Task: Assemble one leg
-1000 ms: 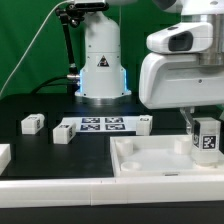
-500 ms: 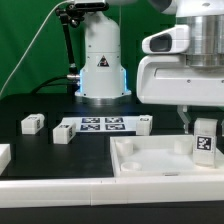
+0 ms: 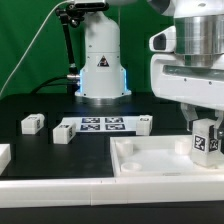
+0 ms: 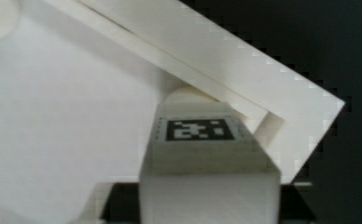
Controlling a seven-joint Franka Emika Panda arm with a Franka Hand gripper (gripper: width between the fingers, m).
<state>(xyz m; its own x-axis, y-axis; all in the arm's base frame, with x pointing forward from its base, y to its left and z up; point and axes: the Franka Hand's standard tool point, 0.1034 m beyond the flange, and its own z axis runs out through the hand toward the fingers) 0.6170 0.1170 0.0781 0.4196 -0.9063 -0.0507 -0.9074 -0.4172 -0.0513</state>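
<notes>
My gripper (image 3: 203,128) is shut on a white leg (image 3: 206,140) with a black-and-white tag, held upright over the near right corner of the large white square tray-like piece (image 3: 150,160). In the wrist view the leg (image 4: 204,150) runs out between my dark fingers (image 4: 125,200) toward the tray's raised corner rim (image 4: 276,95); its far end lies at or on that corner, contact unclear. Other alike legs lie on the black table: one at the exterior view's left (image 3: 32,123), one beside the marker board (image 3: 64,134), one at its right end (image 3: 145,123).
The marker board (image 3: 100,126) lies flat behind the tray. The robot base (image 3: 100,60) stands at the back centre. A white part edge (image 3: 4,155) shows at the exterior view's far left. A light front ledge (image 3: 60,195) runs along the table's near side.
The wrist and gripper have turned with the leg still held; the leg stays over the tray's near right corner.
</notes>
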